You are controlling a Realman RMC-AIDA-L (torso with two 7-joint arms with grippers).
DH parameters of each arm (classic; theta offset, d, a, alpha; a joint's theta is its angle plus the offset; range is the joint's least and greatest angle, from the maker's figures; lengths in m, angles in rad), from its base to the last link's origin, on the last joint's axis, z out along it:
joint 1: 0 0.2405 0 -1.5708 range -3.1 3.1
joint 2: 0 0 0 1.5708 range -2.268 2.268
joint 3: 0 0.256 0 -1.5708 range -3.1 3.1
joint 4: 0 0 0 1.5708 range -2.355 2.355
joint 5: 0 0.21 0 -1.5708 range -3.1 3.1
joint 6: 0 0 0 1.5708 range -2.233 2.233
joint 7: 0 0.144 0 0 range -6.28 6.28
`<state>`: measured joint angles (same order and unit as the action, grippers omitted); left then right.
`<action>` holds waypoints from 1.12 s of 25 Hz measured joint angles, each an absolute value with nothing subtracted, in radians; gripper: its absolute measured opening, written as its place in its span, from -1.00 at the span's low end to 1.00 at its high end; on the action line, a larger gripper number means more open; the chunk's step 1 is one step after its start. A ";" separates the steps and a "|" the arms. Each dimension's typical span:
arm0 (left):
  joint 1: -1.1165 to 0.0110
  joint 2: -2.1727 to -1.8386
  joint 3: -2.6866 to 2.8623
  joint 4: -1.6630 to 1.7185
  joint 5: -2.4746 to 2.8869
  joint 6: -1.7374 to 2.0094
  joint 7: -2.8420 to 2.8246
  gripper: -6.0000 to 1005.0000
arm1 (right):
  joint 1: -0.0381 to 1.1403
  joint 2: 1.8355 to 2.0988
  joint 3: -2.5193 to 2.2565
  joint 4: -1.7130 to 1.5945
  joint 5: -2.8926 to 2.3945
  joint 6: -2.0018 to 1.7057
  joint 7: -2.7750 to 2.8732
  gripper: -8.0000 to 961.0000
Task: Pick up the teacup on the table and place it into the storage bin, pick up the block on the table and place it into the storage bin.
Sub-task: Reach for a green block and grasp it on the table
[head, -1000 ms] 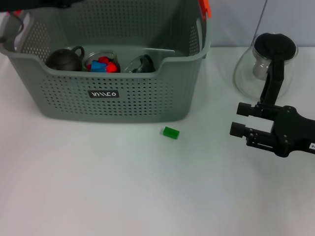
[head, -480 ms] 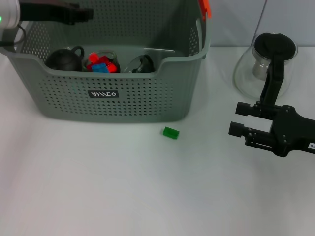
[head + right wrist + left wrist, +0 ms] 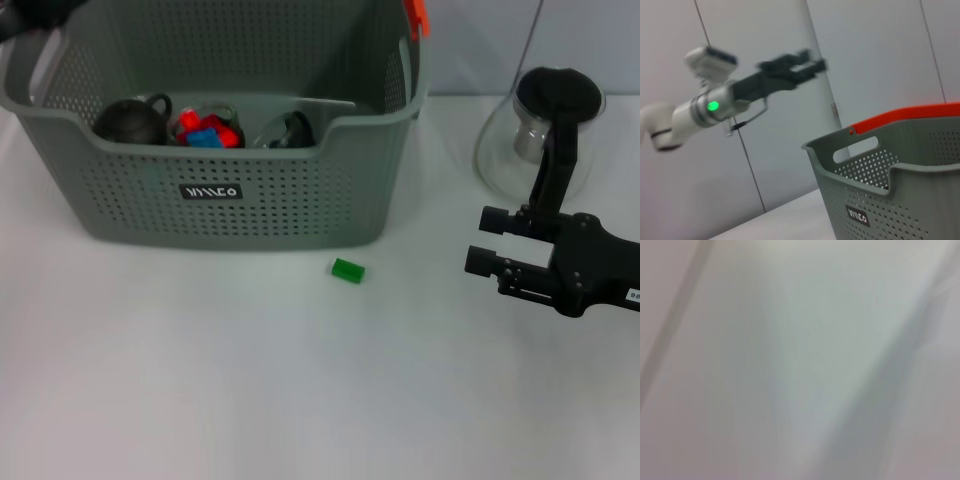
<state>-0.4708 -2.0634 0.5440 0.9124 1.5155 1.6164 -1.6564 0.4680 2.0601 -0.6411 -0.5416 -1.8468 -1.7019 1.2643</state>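
From the head camera, the storage bin (image 3: pixel 235 150) stands on the white table (image 3: pixel 200 380) toward the robot's left, its black label (image 3: pixel 210 191) facing the camera and an orange handle clip (image 3: pixel 416 16) at its far right corner. Inside it sit a dark round teacup (image 3: pixel 130 120), a glass cup holding red and blue blocks (image 3: pixel 207 131), and another clear glass piece (image 3: pixel 284 131) just beside that. A small green block (image 3: pixel 348 270) lies on the table just in front of the bin, near its right end and apart from its wall. The right gripper (image 3: pixel 480 243) hovers over the table well to the right of the block, its two fingers spread apart and holding nothing. Behind it stands a glass teapot (image 3: pixel 540 130) with a black lid. Only a dark bit of the left arm (image 3: pixel 30 12) shows at the upper left corner, above the bin's left rim. The left wrist camera gives only a pale blur in which nothing can be made out. The right wrist camera shows the bin (image 3: pixel 900 180) with its label (image 3: pixel 857 216) and orange rim (image 3: pixel 905 116), and the left gripper (image 3: pixel 812 66) raised high above and beside it against the wall; whether its fingers are apart or closed cannot be told
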 joint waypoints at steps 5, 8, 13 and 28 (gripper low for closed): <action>-0.378 -2.091 0.492 0.817 1.593 1.872 -1.317 0.25 | 0.472 2.055 -0.643 -0.543 -1.851 -1.702 1.279 0.41; -0.302 -2.139 0.531 0.815 1.773 1.877 -1.140 0.25 | 0.470 2.049 -0.649 -0.546 -1.855 -1.706 1.290 0.41; -0.262 -2.166 0.569 0.767 1.930 1.841 -1.029 0.25 | 0.468 2.051 -0.670 -0.658 -1.954 -1.719 1.412 0.41; -0.303 -2.166 0.548 0.660 1.971 1.792 -1.020 0.25 | 0.642 2.084 -0.908 -1.283 -2.425 -1.809 2.022 0.41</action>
